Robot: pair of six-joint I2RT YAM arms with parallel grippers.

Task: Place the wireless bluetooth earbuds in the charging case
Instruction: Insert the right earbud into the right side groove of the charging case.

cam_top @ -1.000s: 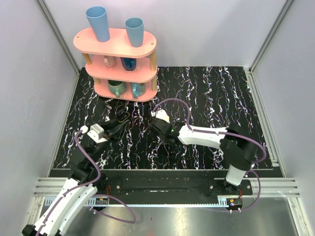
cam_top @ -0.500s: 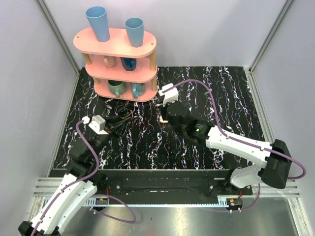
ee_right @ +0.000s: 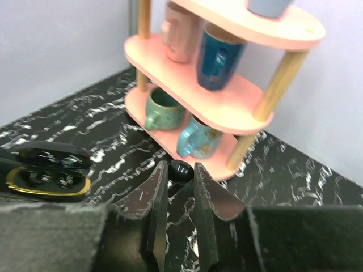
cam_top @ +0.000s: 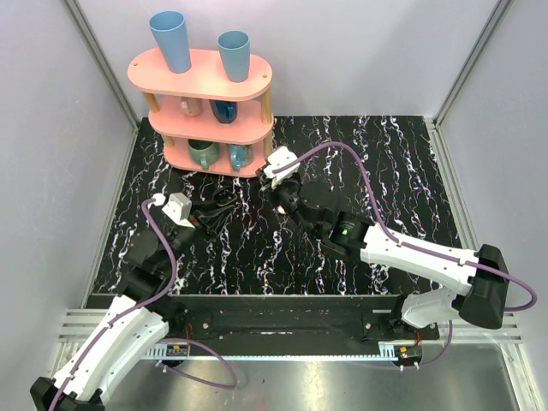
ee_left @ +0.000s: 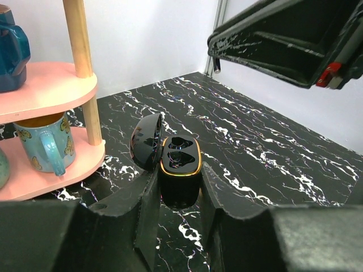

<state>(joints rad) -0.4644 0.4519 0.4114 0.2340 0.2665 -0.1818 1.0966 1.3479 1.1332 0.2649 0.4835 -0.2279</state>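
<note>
A black worktop [cam_top: 385,171] with white marbled veins is seen from above, with two white robot arms reaching in from its near edge. In the far left corner stands a pink three-tier shelf [cam_top: 205,86]. It carries two blue tumblers [cam_top: 171,38] on top and mugs on the lower tiers, among them a pale blue mug [ee_left: 48,148] on the lowest.

The left arm comes up from the near left corner. Its left tool [cam_top: 214,208] lies low over the left half of the worktop, just in front of the shelf. The tool's two dark fingers [ee_left: 148,198] press against the sides of the charging case [ee_left: 180,161], gripping it. The case is glossy black with a thin gold rim (not pale), and it lies in the left half of the worktop toward the far edge. Its lid stands open, tilted toward the shelf. Its two wells look dark, and I cannot tell whether anything sits in them.

The right arm stretches from the near right corner across the middle. Its right tool [cam_top: 282,195] hangs near the right end of the shelf, just right of the case. Its fingers are drawn close together and appear to pinch a small black rounded piece [ee_right: 182,170] at their tips. Whether that piece is one of the earbuds I cannot tell.
</note>
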